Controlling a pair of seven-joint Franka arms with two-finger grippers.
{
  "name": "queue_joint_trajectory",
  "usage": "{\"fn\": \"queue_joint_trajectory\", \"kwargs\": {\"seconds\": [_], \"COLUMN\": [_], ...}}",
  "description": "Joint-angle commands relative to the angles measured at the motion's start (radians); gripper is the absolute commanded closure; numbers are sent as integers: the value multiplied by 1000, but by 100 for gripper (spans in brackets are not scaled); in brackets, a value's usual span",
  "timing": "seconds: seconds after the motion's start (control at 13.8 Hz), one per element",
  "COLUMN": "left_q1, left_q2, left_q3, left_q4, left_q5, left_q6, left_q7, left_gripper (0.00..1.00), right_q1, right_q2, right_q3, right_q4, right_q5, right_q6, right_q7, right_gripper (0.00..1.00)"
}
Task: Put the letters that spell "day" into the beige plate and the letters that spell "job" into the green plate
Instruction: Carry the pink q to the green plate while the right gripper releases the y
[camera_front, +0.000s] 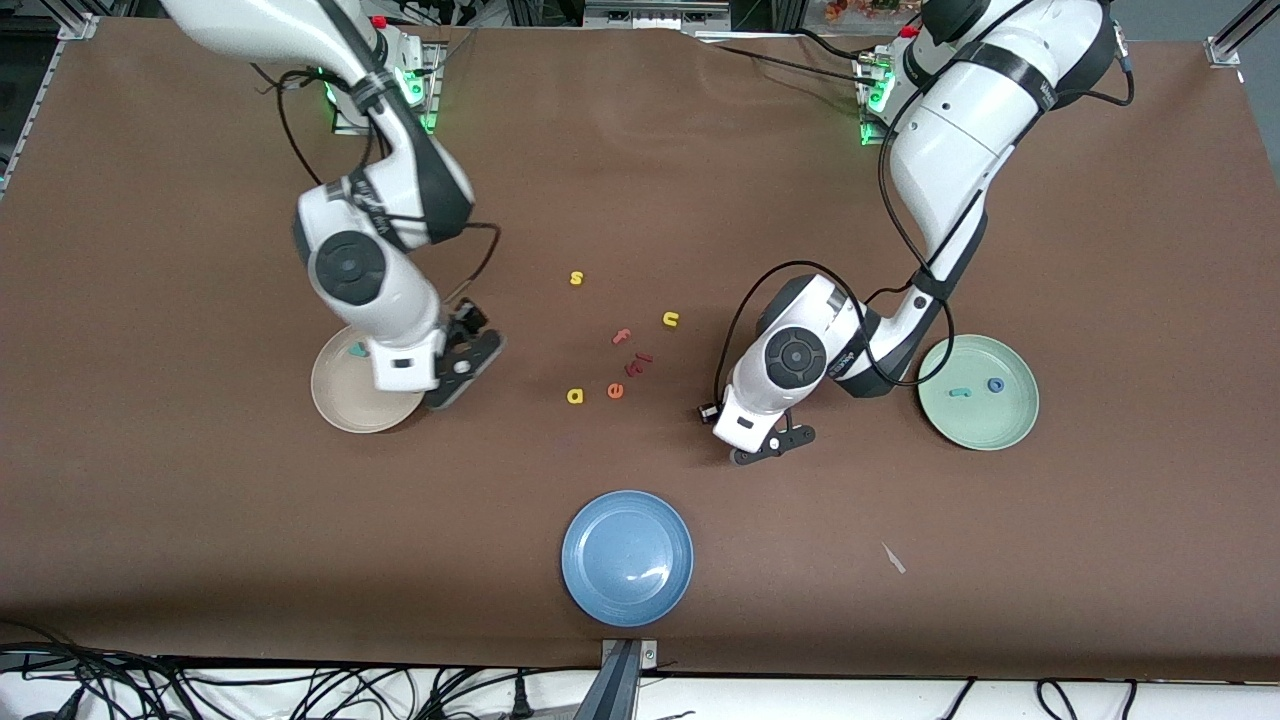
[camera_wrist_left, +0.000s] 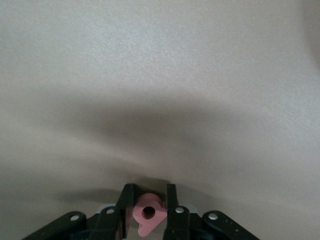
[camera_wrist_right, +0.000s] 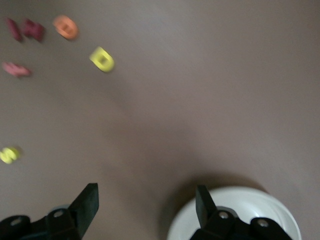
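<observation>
Left tool (camera_wrist_left: 148, 212) is down at the counter (camera_front: 200, 520), between the scattered letters and the green plate (camera_front: 978, 425), and its fingers (camera_wrist_left: 127, 205) sit narrow on either side of the salmon-red b (camera_wrist_left: 148, 217), pinching it. Just beside that arm, toward its own end of the counter, the green plate already carries the teal j (camera_front: 959, 392) and the blue o (camera_front: 995, 384). Over to the right tool (camera_wrist_right: 145, 210): jaws spread wide, nothing between them, hanging over the rim of the beige plate (camera_front: 345, 405) on the side toward the loose letters. One teal letter, the y (camera_front: 357, 349), shows in the beige plate beside the arm; the d I cannot make out. Out in the middle of the counter the yellow a (camera_front: 575, 396) lies free, with the orange e (camera_front: 615, 391) just beside it, two dark red pieces (camera_front: 638, 362) and the salmon f (camera_front: 621, 337) a little farther from the camera, then the yellow n (camera_front: 671, 319) and the yellow s (camera_front: 576, 278). Nearest the camera sits the blue plate (camera_front: 627, 558)
</observation>
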Motion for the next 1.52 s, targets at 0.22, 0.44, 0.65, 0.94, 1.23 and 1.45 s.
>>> {"fn": "queue_joint_trajectory", "kwargs": {"seconds": [0.22, 0.44, 0.65, 0.94, 1.23, 1.45], "left_q1": [133, 301, 444, 515, 550, 558], "left_q2": [-175, -237, -220, -159, -153, -212], "left_q3": [-11, -11, 0, 2, 0, -4], "left_q4": [5, 4, -13, -105, -170, -110], "left_q5": [-19, -70, -52, 46, 54, 56], "left_q6": [-271, -456, -512, -509, -509, -510], "left_q7": [97, 315, 502, 555, 573, 575], "left_gripper": [82, 81, 81, 79, 41, 0], "right_q1": [126, 126, 129, 146, 152, 152], "right_q2": [195, 306, 333, 353, 368, 373], "right_q3": [-2, -7, -7, -7, -12, -13], "right_q4": [186, 227, 231, 229, 220, 217], "right_q5": [-4, -13, -42, -52, -65, -72], "right_q6": [75, 205, 243, 256, 285, 291], "right_q7": [9, 10, 53, 79, 79, 79], "right_gripper": [16, 30, 45, 44, 44, 44]}}
